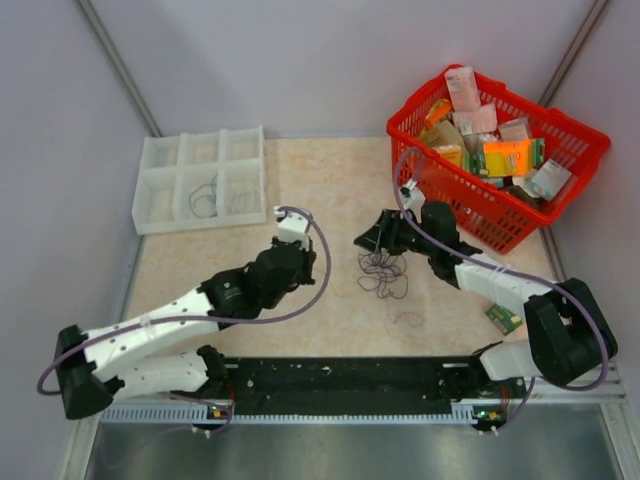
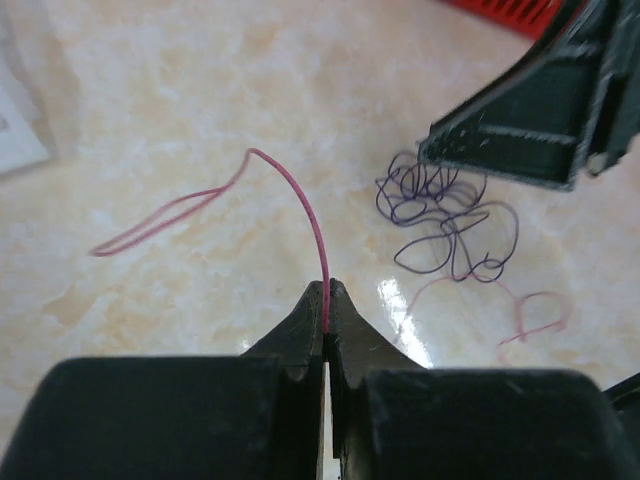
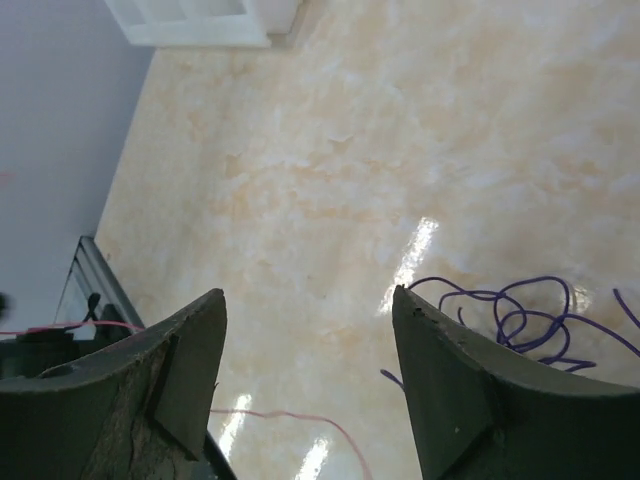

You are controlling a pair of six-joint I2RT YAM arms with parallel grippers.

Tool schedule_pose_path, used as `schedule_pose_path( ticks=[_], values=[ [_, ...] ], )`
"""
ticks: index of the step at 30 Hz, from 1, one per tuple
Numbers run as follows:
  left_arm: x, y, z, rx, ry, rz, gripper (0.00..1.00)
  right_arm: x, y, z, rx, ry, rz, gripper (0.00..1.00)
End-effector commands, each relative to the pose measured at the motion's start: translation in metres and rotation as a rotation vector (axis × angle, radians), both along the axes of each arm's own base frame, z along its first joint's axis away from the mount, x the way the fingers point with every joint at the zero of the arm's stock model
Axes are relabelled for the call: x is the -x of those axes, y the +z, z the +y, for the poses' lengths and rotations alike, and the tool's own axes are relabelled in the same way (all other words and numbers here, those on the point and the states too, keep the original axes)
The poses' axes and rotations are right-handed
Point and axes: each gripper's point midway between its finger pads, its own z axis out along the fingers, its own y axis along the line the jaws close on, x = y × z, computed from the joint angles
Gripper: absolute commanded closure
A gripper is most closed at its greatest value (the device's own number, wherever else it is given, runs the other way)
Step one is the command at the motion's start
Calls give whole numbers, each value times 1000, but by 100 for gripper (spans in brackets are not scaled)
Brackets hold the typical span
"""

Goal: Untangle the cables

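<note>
A small knot of thin dark purple cables (image 1: 383,272) lies on the marble table top, also in the left wrist view (image 2: 445,215) and the right wrist view (image 3: 520,315). My left gripper (image 2: 327,290) is shut on one end of a thin pink wire (image 2: 300,200), which arches up and trails left in the air. In the top view the left gripper (image 1: 303,262) is left of the knot. My right gripper (image 3: 310,300) is open and empty, hovering just above the knot's far-left edge (image 1: 366,241). The far part of the same pink wire (image 2: 520,320) lies near the knot.
A white compartment tray (image 1: 160,180) at the back left holds some thin wire loops (image 1: 205,197). A red basket (image 1: 560,125) full of packets stands at the back right. A small green packet (image 1: 503,318) lies by the right arm.
</note>
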Motion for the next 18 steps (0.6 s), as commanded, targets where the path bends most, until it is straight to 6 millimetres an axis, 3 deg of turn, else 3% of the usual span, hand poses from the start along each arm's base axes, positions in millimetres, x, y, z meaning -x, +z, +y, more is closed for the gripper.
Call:
schedule_pose_path(
  ticks=[1, 4, 8, 11, 14, 16, 18],
  values=[
    [6, 68, 38, 101, 78, -90, 100, -10, -19, -13, 122, -39, 0, 33],
    [14, 107, 48, 193, 76, -122, 100, -7, -29, -2, 95, 29, 37, 35],
    [21, 176, 52, 337, 34, -223, 100, 4, -44, 25, 101, 142, 90, 56],
    [19, 214, 56, 340, 41, -268, 100, 4, -59, 30, 137, 135, 140, 65],
    [8, 214, 65, 251, 134, -235, 100, -3, -69, 19, 207, 75, 148, 66],
    [-1, 191, 59, 173, 179, -183, 100, -7, -67, 10, 248, 32, 120, 66],
    [-7, 156, 56, 122, 228, -107, 100, -10, -60, 3, 264, -1, 82, 66]
  ],
)
